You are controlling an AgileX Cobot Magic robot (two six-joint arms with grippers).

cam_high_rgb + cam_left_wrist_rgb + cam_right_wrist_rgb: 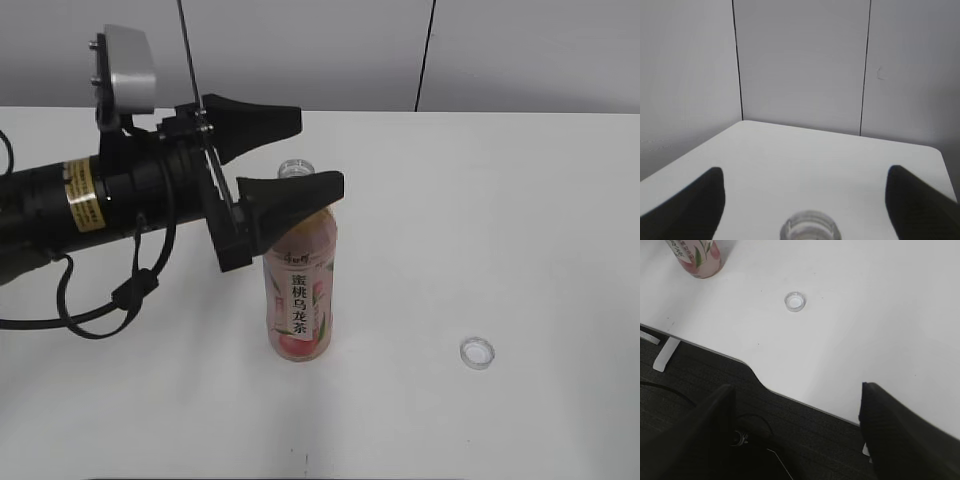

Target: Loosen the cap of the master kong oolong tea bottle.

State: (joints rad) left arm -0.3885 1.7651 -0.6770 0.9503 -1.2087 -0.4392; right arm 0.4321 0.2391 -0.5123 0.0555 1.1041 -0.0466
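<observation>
Spreading widest across the scene is the flat white table (500,230), which runs under everything out to the grey panelled wall (800,60) ahead of the left gripper. Next in size is the black left arm (100,200), reaching in level from the left of the exterior view. Its left gripper (310,155) stands wide open and holds nothing, one finger behind the bottle's neck and the other in front of its shoulder; whether that nearer finger touches the plastic I cannot tell.

Between and just below those fingers stands the slim clear master kong oolong tea bottle (300,290), upright, with pale amber tea and a pink-and-white peach label. Its clear threaded neck (297,168) is bare. The small round white cap (478,353) lies mouth-up on the table, well apart from the left gripper, off to its right and lower.

Judging from that, the loosening is already done and more: the cap is fully off, and little seems left beyond drawing the arm clear.

The left wrist view shows only the open neck rim (810,226) centred between the two dark fingers. The right wrist view alone shows the right gripper (795,430), also open and empty, hanging back over the table's near edge, with the cap ahead of it and the bottle's base further ahead to its left.
</observation>
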